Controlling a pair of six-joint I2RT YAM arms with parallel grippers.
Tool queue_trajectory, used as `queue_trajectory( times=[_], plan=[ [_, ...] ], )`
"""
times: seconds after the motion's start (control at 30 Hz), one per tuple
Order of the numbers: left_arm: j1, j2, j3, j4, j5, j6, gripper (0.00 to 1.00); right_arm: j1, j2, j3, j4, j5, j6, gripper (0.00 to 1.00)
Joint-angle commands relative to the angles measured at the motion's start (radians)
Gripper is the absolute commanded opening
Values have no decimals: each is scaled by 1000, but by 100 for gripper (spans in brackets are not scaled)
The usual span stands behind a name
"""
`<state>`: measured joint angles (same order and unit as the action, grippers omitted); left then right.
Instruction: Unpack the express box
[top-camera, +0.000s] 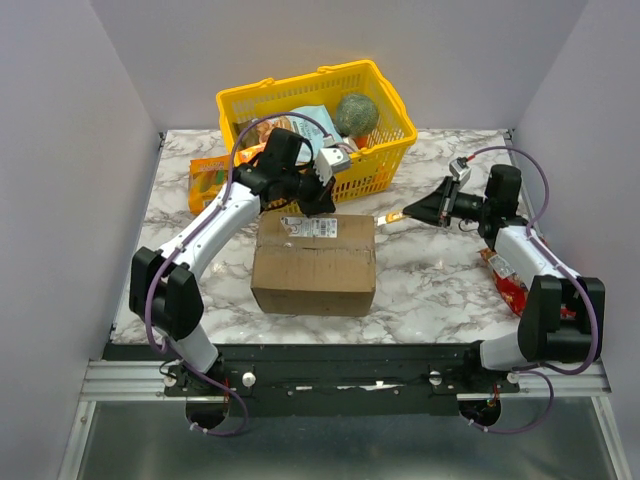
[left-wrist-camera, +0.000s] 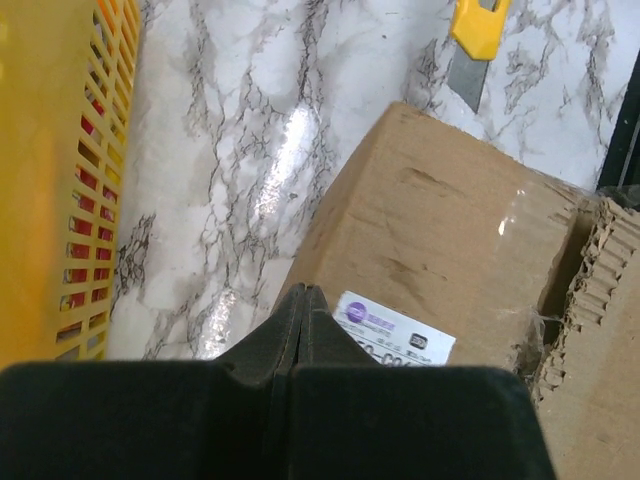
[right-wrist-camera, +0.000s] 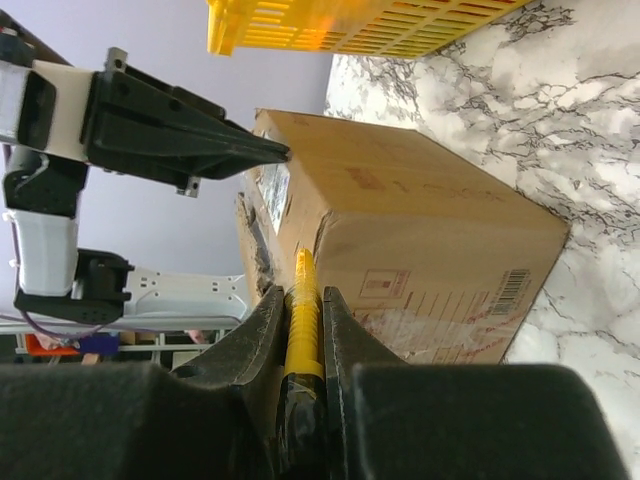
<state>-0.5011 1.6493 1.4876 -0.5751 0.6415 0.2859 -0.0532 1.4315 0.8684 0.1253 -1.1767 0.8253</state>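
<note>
The express box, brown cardboard with a white label, stands mid-table with its flaps down. Its top seam looks ragged in the left wrist view. My left gripper is shut and empty, its tip just over the box's far edge beside the label. My right gripper is shut on a yellow utility knife, which points at the box's far right corner. In the right wrist view the knife sits between the fingers, aimed at the box's top edge. The left gripper hovers above that box.
A yellow basket holding packets and a green ball stands behind the box. An orange snack box lies at the far left. A red packet lies under my right arm. Purple walls enclose the table.
</note>
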Motion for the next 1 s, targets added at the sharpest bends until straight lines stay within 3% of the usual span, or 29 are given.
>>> queue_trajectory(
  times=[0.0, 0.1, 0.23, 0.4, 0.6, 0.97],
  plan=[
    [-4, -31, 166, -129, -5, 36, 0, 1, -32, -2, -56, -3, -80, 0],
    [-4, -83, 200, -259, 10, 122, 0, 1, -59, 11, -118, 11, -135, 0],
    [-11, -180, 85, -345, 33, 190, 0, 1, -69, 0, -122, 15, -157, 1],
    [-28, -301, -154, -230, -11, 142, 0, 1, -65, -2, -122, 22, -149, 0],
    [-24, -397, -305, -135, -89, 108, 0, 1, -75, -16, -122, 0, -146, 0],
    [45, -365, -119, -195, -160, 113, 0, 3, -75, -9, -122, -31, -141, 0]
  ],
)
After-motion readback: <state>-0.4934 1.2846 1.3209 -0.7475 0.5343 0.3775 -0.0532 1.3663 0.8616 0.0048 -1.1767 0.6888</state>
